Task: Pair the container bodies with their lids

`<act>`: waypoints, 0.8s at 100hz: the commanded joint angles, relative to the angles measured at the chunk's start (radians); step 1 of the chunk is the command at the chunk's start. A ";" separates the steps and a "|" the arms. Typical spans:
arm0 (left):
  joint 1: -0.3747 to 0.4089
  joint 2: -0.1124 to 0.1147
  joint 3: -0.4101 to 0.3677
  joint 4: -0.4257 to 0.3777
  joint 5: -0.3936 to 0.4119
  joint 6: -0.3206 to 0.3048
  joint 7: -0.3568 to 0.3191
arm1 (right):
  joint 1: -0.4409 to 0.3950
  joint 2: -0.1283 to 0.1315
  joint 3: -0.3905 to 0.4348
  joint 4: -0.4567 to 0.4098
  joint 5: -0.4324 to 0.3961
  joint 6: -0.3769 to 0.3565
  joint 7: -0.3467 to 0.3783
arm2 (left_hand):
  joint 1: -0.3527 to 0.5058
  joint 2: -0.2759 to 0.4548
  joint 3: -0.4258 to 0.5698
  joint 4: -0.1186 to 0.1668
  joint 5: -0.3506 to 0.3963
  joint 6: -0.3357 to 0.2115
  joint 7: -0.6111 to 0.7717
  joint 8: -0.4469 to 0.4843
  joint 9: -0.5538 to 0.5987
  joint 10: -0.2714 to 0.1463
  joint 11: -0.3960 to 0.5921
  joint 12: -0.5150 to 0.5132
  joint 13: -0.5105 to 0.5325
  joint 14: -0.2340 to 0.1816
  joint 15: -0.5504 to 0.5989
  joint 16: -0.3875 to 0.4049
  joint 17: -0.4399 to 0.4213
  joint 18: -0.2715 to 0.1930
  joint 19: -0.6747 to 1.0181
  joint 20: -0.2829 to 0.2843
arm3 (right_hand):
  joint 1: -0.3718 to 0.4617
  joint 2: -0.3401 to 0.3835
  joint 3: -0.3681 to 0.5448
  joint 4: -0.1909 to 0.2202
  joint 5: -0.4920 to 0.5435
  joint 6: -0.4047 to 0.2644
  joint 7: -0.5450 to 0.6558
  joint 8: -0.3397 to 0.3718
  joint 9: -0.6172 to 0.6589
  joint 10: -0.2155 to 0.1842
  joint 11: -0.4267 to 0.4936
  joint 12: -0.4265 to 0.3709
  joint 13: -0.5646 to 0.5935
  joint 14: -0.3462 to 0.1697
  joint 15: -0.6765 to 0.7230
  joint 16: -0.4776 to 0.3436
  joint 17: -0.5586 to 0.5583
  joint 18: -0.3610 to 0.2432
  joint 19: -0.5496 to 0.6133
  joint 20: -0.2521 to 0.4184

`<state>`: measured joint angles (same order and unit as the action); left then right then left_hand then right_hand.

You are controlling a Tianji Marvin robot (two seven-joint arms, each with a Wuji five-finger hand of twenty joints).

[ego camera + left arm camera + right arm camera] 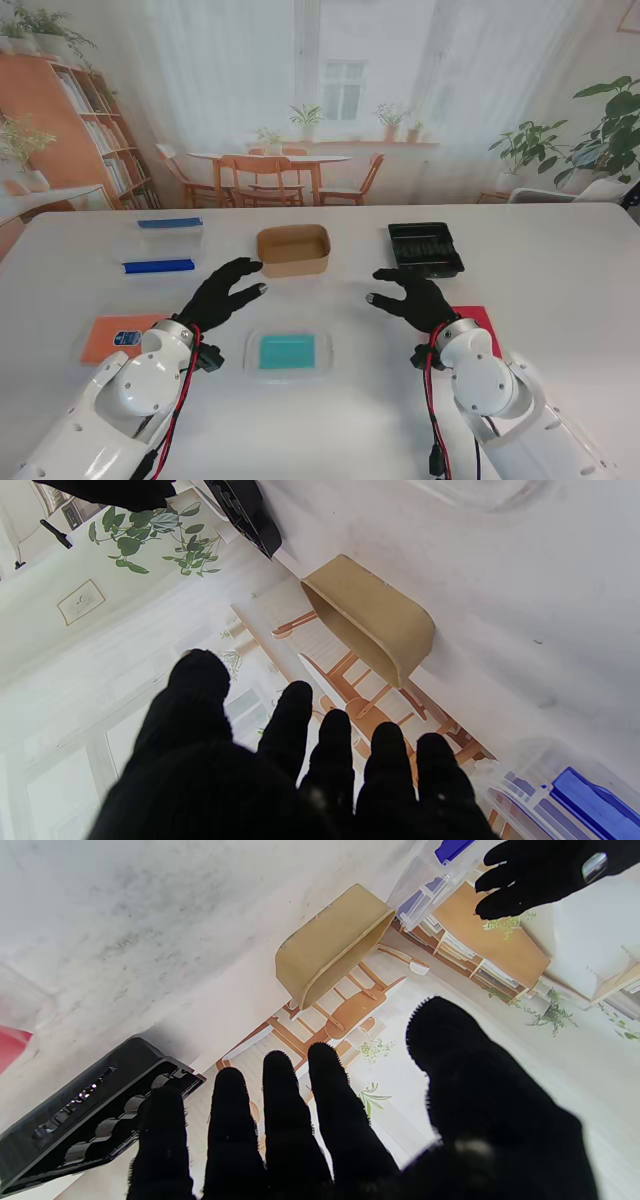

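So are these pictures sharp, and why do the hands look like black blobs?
Stand view: soft, even light, faint shadows. Left wrist view: left hand close, dark, featureless; kraft box sharp. Right wrist view: right hand likewise a silhouette; black tray shows small glints.

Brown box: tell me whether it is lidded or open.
Open. The brown box stands upright, no lid on it; its bare inside shows from above.

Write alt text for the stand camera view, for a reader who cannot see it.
Two black-gloved robot hands, left hand and right hand, hover open over a white table. Beyond them sit a clear box with blue clips, a brown paper tray and a black tray; a clear lid with teal centre lies between the arms.
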<state>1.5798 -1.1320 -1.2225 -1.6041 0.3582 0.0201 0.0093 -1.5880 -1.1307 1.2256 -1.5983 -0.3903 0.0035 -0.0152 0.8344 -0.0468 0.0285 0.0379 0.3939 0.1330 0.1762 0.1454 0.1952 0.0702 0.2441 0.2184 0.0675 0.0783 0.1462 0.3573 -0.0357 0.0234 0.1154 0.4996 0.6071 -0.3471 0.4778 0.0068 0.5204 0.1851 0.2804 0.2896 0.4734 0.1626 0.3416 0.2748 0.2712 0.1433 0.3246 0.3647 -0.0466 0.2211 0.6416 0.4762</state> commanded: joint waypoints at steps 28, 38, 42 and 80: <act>-0.011 -0.005 0.011 0.015 -0.007 -0.017 0.000 | 0.114 0.018 -0.067 0.054 -0.126 -0.082 0.031 | 0.043 0.001 -0.017 0.014 0.012 -0.016 0.010 0.014 0.011 -0.030 0.021 0.014 0.012 -0.038 0.017 0.008 -0.015 -0.053 0.012 0.012 | 0.056 -0.114 0.050 -0.004 0.022 -0.053 0.012 0.031 0.024 -0.025 0.015 0.023 0.046 -0.013 0.054 0.027 0.011 -0.027 0.072 0.031; -0.010 -0.004 0.010 0.015 -0.004 -0.018 0.000 | 0.178 0.022 -0.110 0.085 -0.179 -0.113 0.029 | 0.042 0.001 -0.018 0.013 0.012 -0.017 0.010 0.014 0.011 -0.030 0.021 0.014 0.012 -0.037 0.017 0.008 -0.015 -0.052 0.012 0.012 | 0.053 -0.162 0.102 0.000 0.002 -0.074 0.025 0.047 0.009 -0.039 0.041 0.038 0.048 -0.020 0.071 0.036 0.013 -0.027 0.101 0.031; -0.009 -0.004 0.008 0.014 -0.003 -0.018 0.002 | 0.207 0.022 -0.131 0.102 -0.188 -0.122 0.031 | 0.043 0.001 -0.017 0.014 0.012 -0.017 0.010 0.014 0.011 -0.030 0.021 0.014 0.012 -0.038 0.017 0.008 -0.015 -0.053 0.012 0.012 | 0.049 -0.181 0.132 -0.004 -0.010 -0.083 0.029 0.053 0.002 -0.047 0.051 0.042 0.047 -0.023 0.079 0.040 0.010 -0.030 0.108 0.029; 0.028 0.000 -0.028 -0.009 0.028 -0.016 0.005 | 0.511 -0.027 -0.399 0.361 -0.215 -0.137 -0.079 | 0.042 0.000 -0.017 0.013 0.013 -0.017 0.010 0.014 0.012 -0.029 0.023 0.015 0.012 -0.037 0.018 0.008 -0.015 -0.052 0.012 0.012 | 0.039 -0.322 0.348 -0.047 -0.052 -0.113 0.104 0.085 -0.019 -0.086 0.153 0.069 -0.042 -0.052 0.172 0.069 -0.049 -0.089 0.157 0.039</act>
<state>1.5932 -1.1326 -1.2460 -1.6069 0.3809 0.0060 0.0123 -1.1115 -1.1297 0.8345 -1.2469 -0.6121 -0.1373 -0.0972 0.8344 -0.0468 0.0285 0.0379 0.3943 0.1330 0.1762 0.1455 0.1953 0.0702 0.2459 0.2196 0.0675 0.0782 0.1462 0.3573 -0.0357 0.0234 0.1154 0.5001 0.6465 -0.6216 0.7937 -0.0116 0.4997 0.0990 0.3747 0.3536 0.4732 0.0994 0.4725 0.3306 0.2679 0.1152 0.4612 0.4185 -0.0672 0.1763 0.7711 0.4903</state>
